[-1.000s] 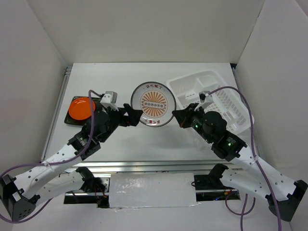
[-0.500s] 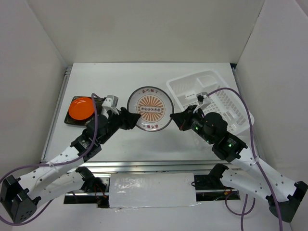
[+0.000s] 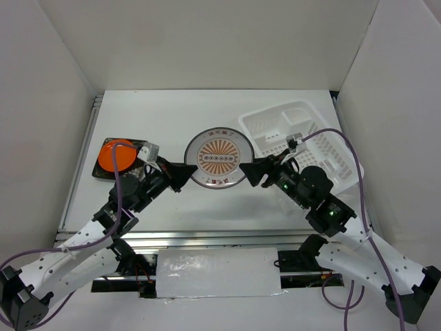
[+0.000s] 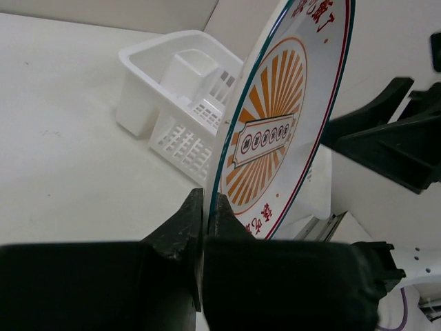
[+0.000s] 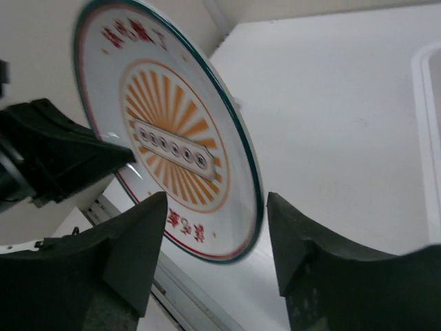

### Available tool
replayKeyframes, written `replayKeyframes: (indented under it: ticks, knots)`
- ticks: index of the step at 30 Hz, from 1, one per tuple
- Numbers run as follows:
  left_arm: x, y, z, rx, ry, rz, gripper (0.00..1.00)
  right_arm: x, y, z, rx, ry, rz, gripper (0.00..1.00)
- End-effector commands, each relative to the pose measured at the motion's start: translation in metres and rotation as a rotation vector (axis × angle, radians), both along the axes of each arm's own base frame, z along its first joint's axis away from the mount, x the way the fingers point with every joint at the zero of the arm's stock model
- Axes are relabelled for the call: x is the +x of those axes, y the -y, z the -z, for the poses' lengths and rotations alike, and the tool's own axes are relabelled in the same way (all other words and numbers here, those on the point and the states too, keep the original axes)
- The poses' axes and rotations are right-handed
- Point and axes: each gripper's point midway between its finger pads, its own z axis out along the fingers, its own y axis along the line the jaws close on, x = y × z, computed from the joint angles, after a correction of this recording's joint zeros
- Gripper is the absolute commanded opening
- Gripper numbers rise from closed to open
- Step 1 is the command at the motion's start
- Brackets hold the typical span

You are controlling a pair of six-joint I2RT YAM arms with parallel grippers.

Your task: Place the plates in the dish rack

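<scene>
The round white plate with the orange sunburst [image 3: 217,157] hangs on edge above the table between my two grippers. My left gripper [image 3: 185,171] is shut on its left rim; in the left wrist view the rim [image 4: 282,124] is pinched between the dark fingers of the left gripper [image 4: 210,200]. My right gripper [image 3: 251,170] stands open at the opposite rim. The right wrist view shows that plate [image 5: 172,145] between the spread fingers of the right gripper [image 5: 217,234], with gaps on both sides. The orange plate [image 3: 116,155] lies on the dark square plate [image 3: 98,172] at the left. The white dish rack [image 3: 275,110] stands at the right.
White walls close in the table on the left, the back and the right. A metal rail [image 3: 207,238] runs along the near edge. The rack's small compartment [image 4: 186,72] faces the left wrist camera, behind the held plate.
My left gripper has shut on the sunburst plate's left rim. My right gripper has opened and let go of the right rim. The plate has shifted slightly.
</scene>
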Motion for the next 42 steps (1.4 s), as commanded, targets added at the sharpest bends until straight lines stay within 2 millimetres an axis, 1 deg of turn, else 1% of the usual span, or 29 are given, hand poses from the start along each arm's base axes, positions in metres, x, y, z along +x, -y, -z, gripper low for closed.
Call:
replayKeyframes:
  ticks: [1,4,5,6,7,8,9,10,12,14,15,16,17,19,25,28,29,31,34,35,36,37,38,39,40,41,42]
  knots:
    - [-0.013,0.003,-0.019,-0.038,0.089,0.056,0.00,-0.018,-0.009,-0.054,0.095,0.198,-0.104,0.70]
    - [-0.018,0.006,-0.019,-0.033,0.100,0.087,0.00,-0.019,-0.006,-0.062,0.067,0.250,-0.101,0.79]
    - [-0.020,0.007,-0.019,-0.032,0.103,0.099,0.00,-0.019,-0.005,-0.069,0.062,0.268,-0.098,0.80]
    - [-0.023,0.009,-0.019,-0.032,0.107,0.120,0.00,-0.017,-0.006,-0.068,0.030,0.284,-0.097,0.82]
    - [-0.024,0.011,-0.018,-0.028,0.109,0.131,0.00,-0.019,-0.007,-0.074,0.021,0.305,-0.112,0.82]
    - [-0.025,0.012,-0.018,-0.024,0.111,0.143,0.00,-0.019,-0.008,-0.075,0.005,0.314,-0.120,0.82]
    - [-0.026,0.013,-0.018,-0.021,0.112,0.152,0.00,-0.015,-0.011,-0.071,-0.032,0.317,-0.125,0.82]
    - [-0.026,0.015,-0.016,-0.012,0.110,0.163,0.00,-0.016,-0.012,-0.077,-0.039,0.326,-0.135,0.82]
    - [-0.027,0.018,-0.016,-0.004,0.112,0.176,0.00,-0.011,-0.017,-0.071,-0.087,0.331,-0.148,0.80]
    - [-0.030,0.019,-0.016,-0.002,0.115,0.194,0.00,-0.006,-0.017,-0.070,-0.105,0.329,-0.132,0.77]
    - [-0.030,0.019,-0.017,-0.001,0.118,0.196,0.00,-0.003,-0.018,-0.067,-0.115,0.322,-0.126,0.70]
    - [-0.030,0.018,-0.016,-0.002,0.117,0.191,0.00,-0.003,-0.019,-0.066,-0.119,0.322,-0.127,0.64]
    - [-0.030,0.018,-0.016,-0.001,0.116,0.188,0.00,-0.004,-0.021,-0.064,-0.123,0.319,-0.139,0.56]
    - [-0.028,0.017,-0.016,0.004,0.117,0.180,0.00,-0.006,-0.024,-0.063,-0.125,0.317,-0.161,0.51]
    - [-0.029,0.020,-0.021,0.001,0.125,0.198,0.00,-0.001,-0.031,-0.056,-0.164,0.294,-0.183,0.45]
    - [-0.030,0.020,-0.023,0.005,0.129,0.200,0.00,-0.004,-0.038,-0.057,-0.167,0.299,-0.223,0.43]
    - [-0.030,0.020,-0.025,0.006,0.133,0.203,0.00,-0.003,-0.040,-0.050,-0.184,0.276,-0.231,0.43]
    - [-0.032,0.021,-0.026,0.004,0.137,0.212,0.00,-0.002,-0.042,-0.047,-0.190,0.265,-0.241,0.42]
    - [-0.033,0.019,-0.028,0.001,0.145,0.210,0.00,-0.002,-0.046,-0.040,-0.205,0.247,-0.263,0.30]
    - [-0.033,0.019,-0.028,0.003,0.144,0.208,0.00,-0.001,-0.048,-0.037,-0.214,0.239,-0.270,0.15]
    - [-0.032,0.018,-0.027,0.008,0.141,0.200,0.00,0.001,-0.048,-0.037,-0.213,0.228,-0.266,0.02]
    - [-0.032,0.019,-0.025,0.012,0.137,0.200,0.00,0.004,-0.048,-0.037,-0.205,0.225,-0.246,0.00]
    - [-0.030,0.019,-0.025,0.015,0.134,0.197,0.05,0.004,-0.047,-0.038,-0.200,0.225,-0.240,0.00]
    - [-0.026,0.018,-0.021,0.023,0.111,0.179,0.32,0.004,-0.048,-0.037,-0.200,0.226,-0.243,0.00]
    - [-0.024,0.018,-0.019,0.027,0.099,0.171,0.48,0.005,-0.047,-0.038,-0.201,0.221,-0.236,0.00]
    - [-0.021,0.018,-0.019,0.032,0.081,0.158,0.60,0.008,-0.045,-0.039,-0.203,0.214,-0.217,0.00]
    - [-0.018,0.017,-0.012,0.056,0.046,0.142,0.75,0.009,-0.042,-0.044,-0.201,0.210,-0.203,0.00]
